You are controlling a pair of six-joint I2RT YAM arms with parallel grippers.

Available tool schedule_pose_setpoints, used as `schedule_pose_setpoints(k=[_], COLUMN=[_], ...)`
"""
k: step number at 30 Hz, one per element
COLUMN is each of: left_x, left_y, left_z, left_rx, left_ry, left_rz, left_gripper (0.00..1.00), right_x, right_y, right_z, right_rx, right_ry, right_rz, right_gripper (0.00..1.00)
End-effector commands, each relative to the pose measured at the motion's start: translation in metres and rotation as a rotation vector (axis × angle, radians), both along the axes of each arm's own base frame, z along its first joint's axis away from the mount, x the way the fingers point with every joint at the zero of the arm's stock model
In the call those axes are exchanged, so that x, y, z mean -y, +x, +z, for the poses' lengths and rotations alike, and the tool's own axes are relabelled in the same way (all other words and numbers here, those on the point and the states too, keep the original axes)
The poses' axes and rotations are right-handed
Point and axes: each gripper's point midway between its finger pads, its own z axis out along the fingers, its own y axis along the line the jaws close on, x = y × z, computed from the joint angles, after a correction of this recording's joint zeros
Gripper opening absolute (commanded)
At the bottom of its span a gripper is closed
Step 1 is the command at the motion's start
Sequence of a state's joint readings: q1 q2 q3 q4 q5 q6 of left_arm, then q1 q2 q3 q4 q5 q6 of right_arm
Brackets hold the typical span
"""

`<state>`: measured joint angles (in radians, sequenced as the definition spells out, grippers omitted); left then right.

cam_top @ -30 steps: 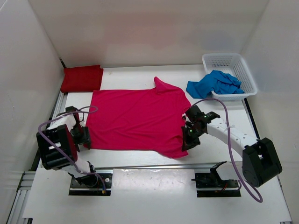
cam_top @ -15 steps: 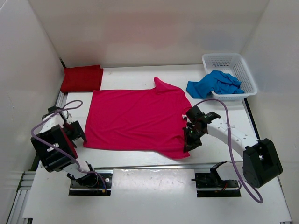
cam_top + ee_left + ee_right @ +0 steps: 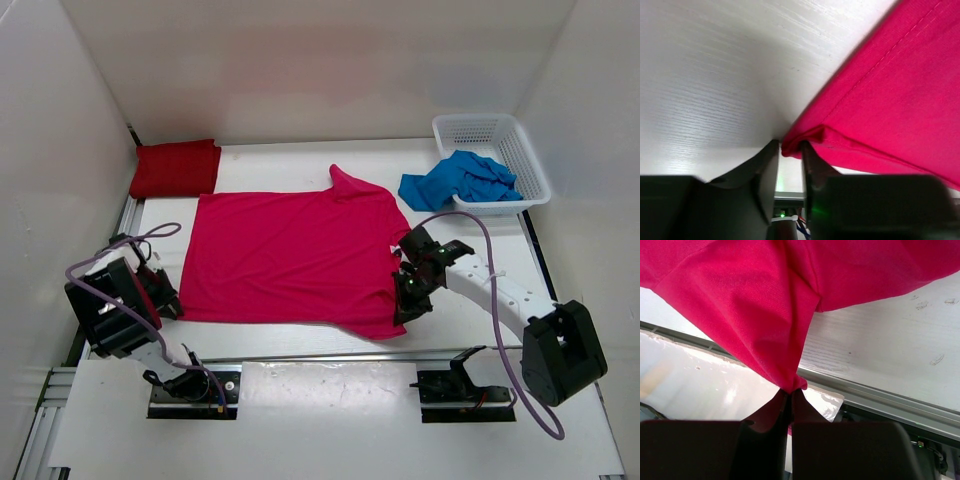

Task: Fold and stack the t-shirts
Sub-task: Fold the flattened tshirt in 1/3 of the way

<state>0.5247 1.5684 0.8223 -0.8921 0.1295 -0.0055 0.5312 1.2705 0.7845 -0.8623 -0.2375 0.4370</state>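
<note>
My R gripper (image 3: 791, 391) is clamped tight. Both black fingers (image 3: 765, 415) are pressed together on a bunched corner of the bright pink-magenta soft-fabric short-sleeved t-shirt (image 3: 750, 305), and the cloth fans up & out from the pinch. On the top cam that's the shirt's near right corner, drawn into a small peak close to the near edge of the white wood-grain table (image 3: 470, 255).

On the L gripper (image 3: 789, 146) the fingers are close, w/ a thin slit of light between them. The shirt's near left hem corner, doubled over on itself, sits right at the tips. I can't tell if it's actually nipped or only touching. The top cam has that gripper low at the same corner, arm tucked by the table's left edge.

Btwn the two grippers the pink shirt lies spread flat mid-table, one sleeve pointing to the far side.

Further out, a dark red soft-fabric t-shirt (image 3: 175, 168) is folded into a rectangle in the far left corner, just beside the pink one's far left corner. At far right, a bright blue soft-fabric t-shirt (image 3: 455, 180) is crumpled, partly inside a white plastic mesh basket (image 3: 525, 150) & spilling over its near left rim onto the table.
</note>
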Motion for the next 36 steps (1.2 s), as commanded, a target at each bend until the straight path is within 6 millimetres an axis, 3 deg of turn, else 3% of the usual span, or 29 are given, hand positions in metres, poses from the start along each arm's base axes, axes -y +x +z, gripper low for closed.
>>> schedule_pose_setpoints(k=[1, 4, 7, 10, 15, 17, 21, 22, 23, 26, 28, 32, 36], left_x=[-0.008, -0.011, -0.009, -0.006, -0.009, -0.016, -0.022, -0.018, -0.019, -0.012, -0.015, -0.02, -0.018], left_y=[0.003, 0.008, 0.009, 0.01, 0.029, 0.047, 0.081, 0.085, 0.093, 0.102, 0.103, 0.118, 0.107], left_z=[-0.011, -0.01, -0.005, 0.007, 0.036, 0.047, 0.06, 0.061, 0.06, 0.05, 0.046, 0.049, 0.062], left_rx=[0.007, 0.014, 0.03, 0.037, 0.067, 0.087, 0.111, 0.101, 0.088, 0.046, 0.025, 0.049, 0.061], left_ry=[0.033, 0.037, 0.036, 0.029, 0.045, 0.056, 0.066, 0.06, 0.052, 0.04, 0.063, 0.095, 0.111], left_rz=[-0.003, -0.003, -0.003, -0.013, -0.041, -0.053, -0.089, -0.106, -0.116, -0.154, -0.166, -0.176, -0.175], left_gripper=[0.33, 0.1, 0.1, 0.1, 0.1, 0.1, 0.1, 0.1, 0.1, 0.1, 0.1, 0.1, 0.1], right_x=[0.0, 0.001, 0.003, 0.006, 0.015, 0.015, 0.009, 0.009, 0.006, 0.005, 0.007, 0.011, 0.012], right_y=[0.004, 0.005, 0.012, 0.034, 0.082, 0.106, 0.144, 0.153, 0.163, 0.181, 0.184, 0.195, 0.17], right_z=[0.004, 0.004, 0.008, 0.023, 0.051, 0.061, 0.066, 0.058, 0.062, 0.05, 0.036, 0.033, 0.04], right_rx=[0.033, 0.038, 0.064, 0.143, 0.291, 0.339, 0.373, 0.353, 0.367, 0.346, 0.309, 0.312, 0.267], right_ry=[0.009, 0.001, 0.001, 0.02, 0.03, 0.048, 0.052, 0.04, 0.042, 0.025, 0.016, 0.008, 0.034], right_rz=[0.004, 0.002, -0.013, -0.066, -0.132, -0.137, -0.11, -0.109, -0.1, -0.085, -0.068, -0.065, -0.055], right_gripper=[0.0, 0.0, 0.0, 0.0, 0.0, 0.0, 0.0, 0.0, 0.0, 0.0, 0.0, 0.0, 0.0])
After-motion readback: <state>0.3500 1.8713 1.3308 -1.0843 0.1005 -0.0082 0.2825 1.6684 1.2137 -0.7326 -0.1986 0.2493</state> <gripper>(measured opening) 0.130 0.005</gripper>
